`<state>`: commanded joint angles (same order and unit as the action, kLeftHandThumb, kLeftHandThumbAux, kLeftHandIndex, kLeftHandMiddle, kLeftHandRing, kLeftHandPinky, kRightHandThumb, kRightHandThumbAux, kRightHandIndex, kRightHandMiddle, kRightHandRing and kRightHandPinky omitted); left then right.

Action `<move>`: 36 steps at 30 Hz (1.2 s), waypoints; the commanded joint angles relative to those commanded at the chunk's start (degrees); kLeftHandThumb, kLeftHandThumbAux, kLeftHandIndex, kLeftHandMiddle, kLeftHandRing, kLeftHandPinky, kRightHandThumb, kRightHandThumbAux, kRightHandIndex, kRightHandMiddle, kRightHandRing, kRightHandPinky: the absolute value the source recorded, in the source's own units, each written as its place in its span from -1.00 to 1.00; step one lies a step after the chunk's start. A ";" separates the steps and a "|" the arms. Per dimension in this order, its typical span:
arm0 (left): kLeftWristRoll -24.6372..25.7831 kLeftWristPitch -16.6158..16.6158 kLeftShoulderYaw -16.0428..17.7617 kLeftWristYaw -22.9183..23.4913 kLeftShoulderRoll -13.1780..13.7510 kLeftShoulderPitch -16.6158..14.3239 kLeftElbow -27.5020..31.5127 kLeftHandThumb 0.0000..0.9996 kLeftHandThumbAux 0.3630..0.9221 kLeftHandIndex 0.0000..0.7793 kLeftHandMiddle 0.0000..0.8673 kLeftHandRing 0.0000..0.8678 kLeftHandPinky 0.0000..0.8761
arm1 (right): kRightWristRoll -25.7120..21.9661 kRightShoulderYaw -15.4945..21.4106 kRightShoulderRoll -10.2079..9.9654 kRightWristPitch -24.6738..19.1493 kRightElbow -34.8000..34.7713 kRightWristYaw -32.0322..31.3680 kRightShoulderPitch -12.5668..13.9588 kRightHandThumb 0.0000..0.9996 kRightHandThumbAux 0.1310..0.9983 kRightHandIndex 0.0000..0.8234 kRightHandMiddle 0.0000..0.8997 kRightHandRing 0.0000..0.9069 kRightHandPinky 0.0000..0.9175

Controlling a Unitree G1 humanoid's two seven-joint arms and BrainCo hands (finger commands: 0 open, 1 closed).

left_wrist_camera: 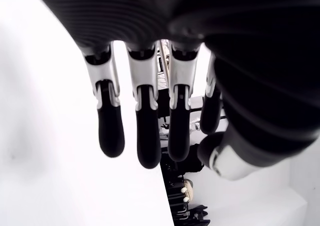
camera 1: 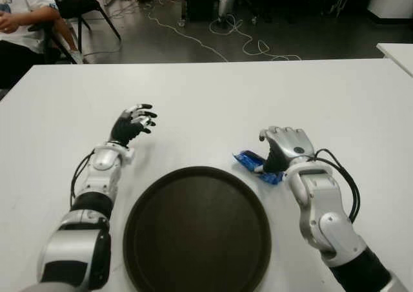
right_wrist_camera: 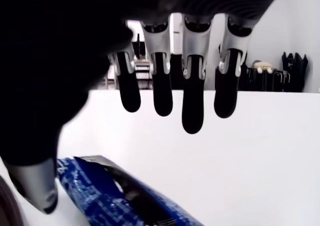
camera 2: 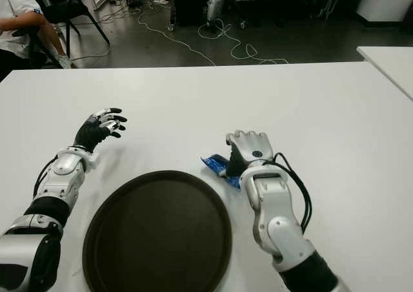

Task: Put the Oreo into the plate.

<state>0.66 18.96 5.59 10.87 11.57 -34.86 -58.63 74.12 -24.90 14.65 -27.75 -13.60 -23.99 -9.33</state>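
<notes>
The Oreo is a blue packet [camera 1: 248,161] lying flat on the white table [camera 1: 258,92], just past the upper right rim of the round dark brown plate [camera 1: 197,230]. My right hand [camera 1: 284,146] hovers over the packet's right end. In the right wrist view its fingers [right_wrist_camera: 192,101] hang straight and spread above the table, the thumb sits beside the packet [right_wrist_camera: 115,196], and nothing is grasped. My left hand [camera 1: 134,124] shows open beyond the plate's left side, away from the packet.
A person [camera 1: 19,20] sits on a chair beyond the table's far left corner. Cables [camera 1: 245,43] trail over the dark floor behind the table. The corner of a second white table [camera 1: 397,53] shows at the right.
</notes>
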 joint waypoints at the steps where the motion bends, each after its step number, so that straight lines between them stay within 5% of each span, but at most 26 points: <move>1: -0.01 0.04 0.00 0.01 0.01 0.07 0.11 -0.86 0.26 -0.32 -0.13 -0.05 0.04 | -0.13 0.04 -0.01 0.07 0.00 0.10 0.10 -1.00 0.27 -0.20 -0.24 -0.16 -0.07; 36: 0.35 -0.18 0.26 0.87 0.20 0.51 0.96 -0.84 0.22 -0.36 -0.15 -0.07 0.03 | -0.58 0.63 -1.78 0.10 3.70 1.12 -0.80 -1.00 0.30 -0.22 -0.27 -0.19 -0.13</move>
<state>1.01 18.78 5.84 11.73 11.77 -34.35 -57.67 73.55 -24.27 12.87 -27.64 -9.90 -22.87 -10.13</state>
